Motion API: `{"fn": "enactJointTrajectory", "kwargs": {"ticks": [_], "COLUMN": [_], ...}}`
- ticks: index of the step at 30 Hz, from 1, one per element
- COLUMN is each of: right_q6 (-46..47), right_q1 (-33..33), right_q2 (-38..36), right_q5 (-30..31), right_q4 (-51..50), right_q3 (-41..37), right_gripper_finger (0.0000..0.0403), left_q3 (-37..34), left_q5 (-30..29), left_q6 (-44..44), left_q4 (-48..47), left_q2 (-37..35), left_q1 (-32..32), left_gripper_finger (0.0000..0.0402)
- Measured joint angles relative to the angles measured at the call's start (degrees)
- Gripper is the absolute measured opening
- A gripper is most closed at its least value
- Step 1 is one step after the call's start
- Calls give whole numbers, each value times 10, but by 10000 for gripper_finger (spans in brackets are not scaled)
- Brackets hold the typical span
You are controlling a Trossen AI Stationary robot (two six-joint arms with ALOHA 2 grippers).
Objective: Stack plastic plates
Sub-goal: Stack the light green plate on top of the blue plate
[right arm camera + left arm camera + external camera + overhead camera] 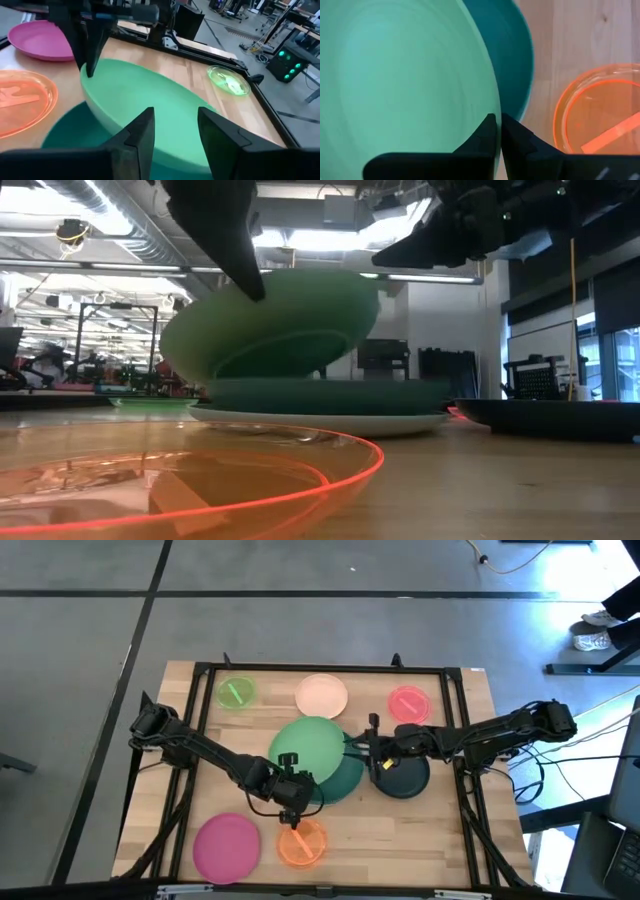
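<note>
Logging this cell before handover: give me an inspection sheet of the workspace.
Surface: wooden table inside a black frame.
Job's things: green plate tilted over the teal plate; a pale plate under the teal one; black plate, peach plate, pink-red plate, lime plate, magenta plate, orange plate lie singly.
Clutter: nothing seen.
Grippers: left gripper shut on the green plate's rim; right gripper open over it.
Cables: run off the table's right side.
Surroundings: grey floor, shoes at the top right.
</note>
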Motion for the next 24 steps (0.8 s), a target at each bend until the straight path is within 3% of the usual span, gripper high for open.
{"fn": "enactJointTrajectory", "kwargs": {"ticks": [6, 11, 19, 24], "right_q6": [0, 0, 0, 29], "right_q1": [0, 0, 0, -1], "right_q2": [0, -7, -12, -11], "right_q5": [-1, -1, -4, -57], "right_q4": [22, 46, 31, -4], "right_q3": [0, 0, 0, 0], "right_gripper_finger": [144, 144, 144, 144], "left_q3": [17, -9, -53, -56], "left_q5": [-8, 15, 22, 44], "left_q6": [43, 66, 65, 65], "left_q4": [80, 152, 154, 155], "left_q2": [0, 0, 0, 0], "left_q1": [-4, -2, -1, -1], "left_gripper_finger": [10, 10, 10, 10]}}
